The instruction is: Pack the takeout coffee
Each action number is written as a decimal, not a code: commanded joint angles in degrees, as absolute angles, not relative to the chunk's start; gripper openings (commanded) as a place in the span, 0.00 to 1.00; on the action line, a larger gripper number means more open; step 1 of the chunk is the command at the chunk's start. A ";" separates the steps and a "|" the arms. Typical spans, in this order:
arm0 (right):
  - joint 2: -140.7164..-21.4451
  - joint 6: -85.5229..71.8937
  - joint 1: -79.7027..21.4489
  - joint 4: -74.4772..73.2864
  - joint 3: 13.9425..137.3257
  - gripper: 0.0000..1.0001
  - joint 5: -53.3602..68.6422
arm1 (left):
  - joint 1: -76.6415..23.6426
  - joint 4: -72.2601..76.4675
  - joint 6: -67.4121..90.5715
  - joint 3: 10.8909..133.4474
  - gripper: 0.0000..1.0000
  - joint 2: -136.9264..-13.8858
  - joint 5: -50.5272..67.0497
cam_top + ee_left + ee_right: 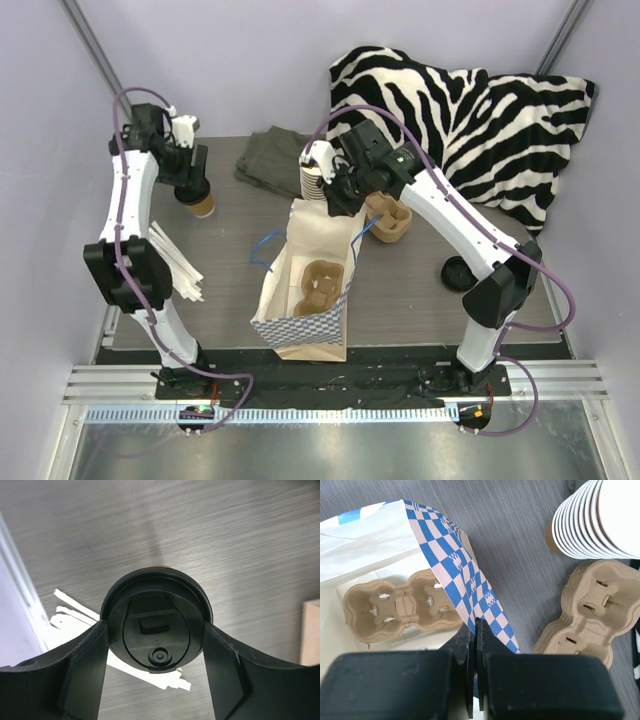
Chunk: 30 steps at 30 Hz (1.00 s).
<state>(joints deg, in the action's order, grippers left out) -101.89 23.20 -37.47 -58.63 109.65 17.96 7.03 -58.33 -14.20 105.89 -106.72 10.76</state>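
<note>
Brown paper with a black top: the one takeout coffee is held in the air over the back left of the grey table, well apart from the bag. From above, its round black lid hides nearly all of the cup. The lid has a raised rim, a small rectangular recess and a little round button near one edge.

The left gripper lifts the cup with its jaws set wide. One finger sits against each side of the lid, so it seems to have the cup clasped clear of the table.

The right gripper has its jaws pinched together on the blue-and-white checked rim of the single paper bag, holding its mouth open.

Counting the rest:
- One cardboard cup carrier lies inside the bag.
- A small pile of carriers sits just beyond the bag, though I cannot tell how many.
- One tall stack of nested cups stands beside that pile.
- One loose black lid lies at the right.
- One bundle of white strips lies at the left edge.
- One folded grey-green cloth and one zebra pillow are at the back.
</note>
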 commanded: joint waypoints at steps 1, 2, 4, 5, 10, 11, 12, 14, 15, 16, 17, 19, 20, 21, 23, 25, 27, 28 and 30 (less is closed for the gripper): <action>-99.23 24.35 -37.71 -59.42 107.93 0.01 17.49 | 7.12 -65.73 -16.44 115.28 0.35 -99.06 16.08; -98.62 24.35 -37.62 -59.15 107.67 0.01 17.40 | 7.12 -66.70 -16.26 116.79 0.34 -98.10 16.78; -98.18 24.43 -37.62 -58.45 107.14 0.01 17.58 | 7.03 -68.99 -16.35 120.65 0.33 -96.77 19.50; -97.83 24.35 -37.70 -58.10 106.96 0.01 17.67 | 6.94 -69.34 -16.43 121.54 0.33 -96.07 20.47; -96.50 23.56 -37.71 -57.22 106.00 0.01 18.99 | 3.80 -71.37 -17.75 125.24 0.33 -89.13 26.10; -96.59 23.29 -37.71 -57.13 106.08 0.01 18.90 | 2.82 -71.37 -18.19 125.42 0.34 -88.08 26.19; -96.59 23.12 -37.62 -57.22 106.26 0.01 18.90 | 1.86 -71.28 -19.24 125.59 0.34 -85.80 26.37; -96.50 22.24 -37.71 -57.04 106.61 0.01 19.16 | -2.27 -70.84 -19.69 125.95 0.35 -83.51 26.80; -96.42 21.89 -37.71 -56.95 106.96 0.01 19.16 | -3.42 -70.06 -19.95 126.03 0.35 -82.37 27.59; -96.15 21.62 -37.71 -56.61 107.05 0.01 19.25 | -5.52 -69.44 -19.78 126.12 0.36 -80.61 28.29; -95.89 21.01 -37.71 -56.43 106.88 0.01 19.16 | -6.76 -68.82 -19.51 126.30 0.35 -79.81 28.82; -95.37 20.74 -37.71 -56.16 106.44 0.01 19.16 | -9.74 -67.59 -19.42 127.17 0.35 -78.41 30.05; -95.01 20.74 -37.79 -55.99 105.57 0.01 19.16 | -10.54 -67.59 -19.08 127.61 0.35 -78.14 31.89; -94.57 20.39 -37.79 -55.38 104.95 0.01 18.81 | -11.42 -68.02 -18.99 128.14 0.35 -78.05 32.86; -93.70 20.13 -37.79 -53.97 104.24 0.01 18.55 | -14.75 -68.64 -19.68 129.37 0.35 -78.05 33.66; -93.43 19.43 -37.97 -53.18 104.06 0.01 18.11 | -18.43 -69.61 -21.26 129.99 0.36 -77.96 33.57; -93.16 19.16 -38.14 -53.00 104.33 0.01 17.23 | -21.17 -71.79 -23.98 131.21 0.36 -79.01 32.79; -93.08 18.64 -38.32 -52.74 104.41 0.01 16.62 | -24.14 -72.85 -24.95 133.31 0.36 -79.62 32.35; -92.99 17.85 -38.41 -53.08 104.94 0.01 16.61 | -27.41 -76.09 -27.15 134.99 0.36 -81.38 31.03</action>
